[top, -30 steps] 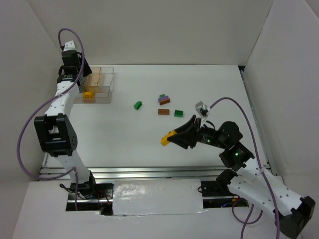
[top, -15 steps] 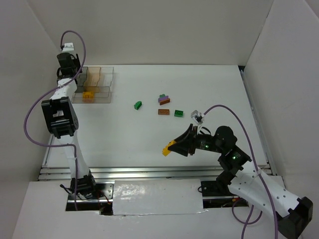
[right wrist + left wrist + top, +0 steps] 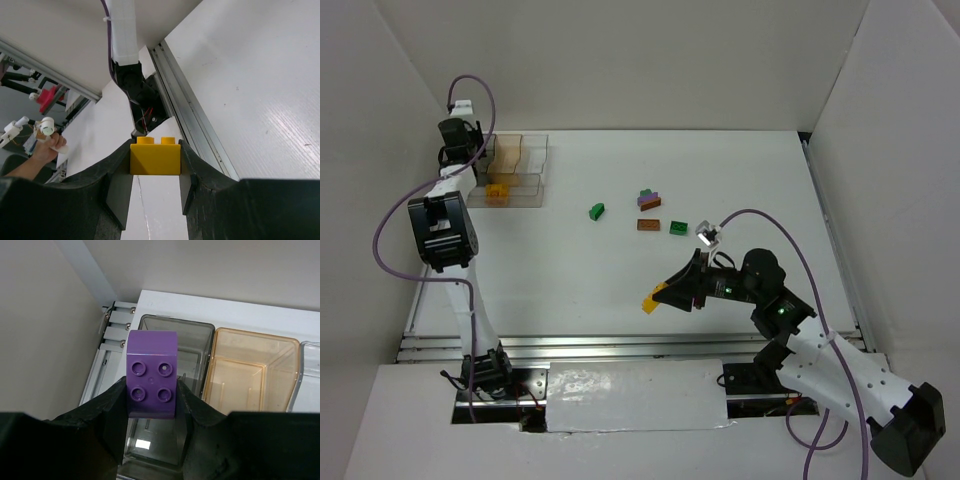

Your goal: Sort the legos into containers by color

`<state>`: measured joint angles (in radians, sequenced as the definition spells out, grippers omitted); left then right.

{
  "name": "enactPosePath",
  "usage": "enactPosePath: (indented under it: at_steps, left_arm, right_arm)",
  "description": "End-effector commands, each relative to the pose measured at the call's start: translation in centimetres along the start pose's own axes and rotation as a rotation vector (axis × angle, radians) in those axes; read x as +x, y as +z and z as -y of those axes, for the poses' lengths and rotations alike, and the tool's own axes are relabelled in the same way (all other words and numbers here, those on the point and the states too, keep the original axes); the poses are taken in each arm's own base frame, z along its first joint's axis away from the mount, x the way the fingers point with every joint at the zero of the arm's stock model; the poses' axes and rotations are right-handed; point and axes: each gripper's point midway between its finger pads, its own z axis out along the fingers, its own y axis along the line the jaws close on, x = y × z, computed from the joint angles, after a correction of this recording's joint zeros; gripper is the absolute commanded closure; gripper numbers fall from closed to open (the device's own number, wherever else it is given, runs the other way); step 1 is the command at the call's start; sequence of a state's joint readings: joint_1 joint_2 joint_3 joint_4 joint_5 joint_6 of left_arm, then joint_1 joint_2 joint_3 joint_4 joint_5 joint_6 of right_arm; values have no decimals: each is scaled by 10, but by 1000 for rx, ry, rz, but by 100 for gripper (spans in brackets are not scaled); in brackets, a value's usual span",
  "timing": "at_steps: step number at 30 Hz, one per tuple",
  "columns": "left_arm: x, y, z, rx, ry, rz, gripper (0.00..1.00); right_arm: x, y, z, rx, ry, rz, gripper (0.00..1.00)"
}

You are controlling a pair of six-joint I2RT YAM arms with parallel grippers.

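Purple plastic fills the left wrist view, where the left claw [image 3: 151, 399] pinches a purple brick [image 3: 151, 372] by its sides, studs toward the lens, above the smoky-grey corner cell [image 3: 197, 342] of the clear tray [image 3: 532, 188]. The brick hides part of that cell, and an amber cell [image 3: 250, 367] sits just beside it. An orange brick [image 3: 497, 190] lies in the tray's near row. From above, the left arm [image 3: 440, 225] and its looping cable [image 3: 390, 220] cover the tray's left edge. Far to the right of the tray and nearer the arm bases, the right claw [image 3: 155, 167] is clamped on a yellow brick [image 3: 155, 159]. Across the white surface [image 3: 750, 170] between lie loose pieces. A green brick [image 3: 597, 211] is nearest the tray. Farther right are a purple-and-green cluster [image 3: 649, 198], a brown brick [image 3: 648, 224] and a second green brick [image 3: 678, 227].
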<state>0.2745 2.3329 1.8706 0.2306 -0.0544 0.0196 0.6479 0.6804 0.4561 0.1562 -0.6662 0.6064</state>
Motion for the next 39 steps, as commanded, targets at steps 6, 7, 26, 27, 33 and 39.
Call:
enactPosePath:
  at_steps: [6, 7, 26, 27, 33, 39]
  left_arm:
    - [-10, -4, -8, -25, -77, 69, 47]
    - [-13, -6, -11, -37, -82, 73, 44]
    - [-258, -237, 43, 606, -746, 437, 0]
    - [-275, -272, 56, 740, -743, 498, 0]
    - [-239, -401, 150, 1034, -684, 339, 0]
    - [-155, -526, 211, 1210, -487, 115, 0]
  right_arm:
    - [-12, 5, -9, -47, -30, 25, 100]
    - [-11, 5, -8, -44, -28, 24, 100]
    - [-34, 13, 2, 27, -13, 85, 100]
    - [-38, 14, 1, 26, -12, 96, 100]
    - [-68, 10, -16, 28, 13, 149, 100]
    - [-84, -1, -47, -58, 18, 217, 100]
